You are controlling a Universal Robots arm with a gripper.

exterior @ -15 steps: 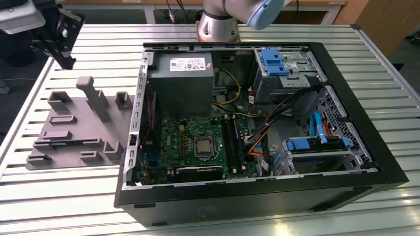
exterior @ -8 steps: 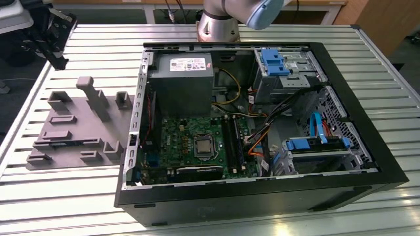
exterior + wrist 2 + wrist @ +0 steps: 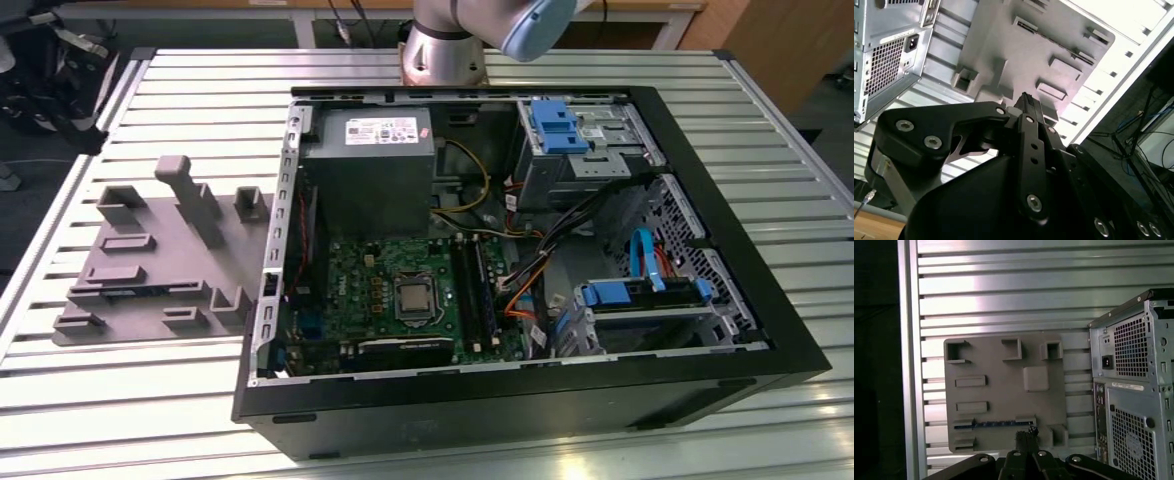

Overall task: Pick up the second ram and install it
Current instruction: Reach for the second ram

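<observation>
Slatted metal bench (image 3: pixel 1004 300) lay under everything. On it rested a grey holder plate (image 3: pixel 999 390), and the second ram (image 3: pixel 994 424) stood on edge in a slot along one edge of that plate, a thin blue stick between two raised blocks. The gripper (image 3: pixel 1026 436) hung clear above the plate, empty, with its fingers pressed together. In the first wrist view their tips lined up with one end of the stick. Just beside the plate stood the open computer case (image 3: pixel 534 250), its green motherboard (image 3: pixel 374 280) exposed, occupying the bench's middle in the exterior view.
</observation>
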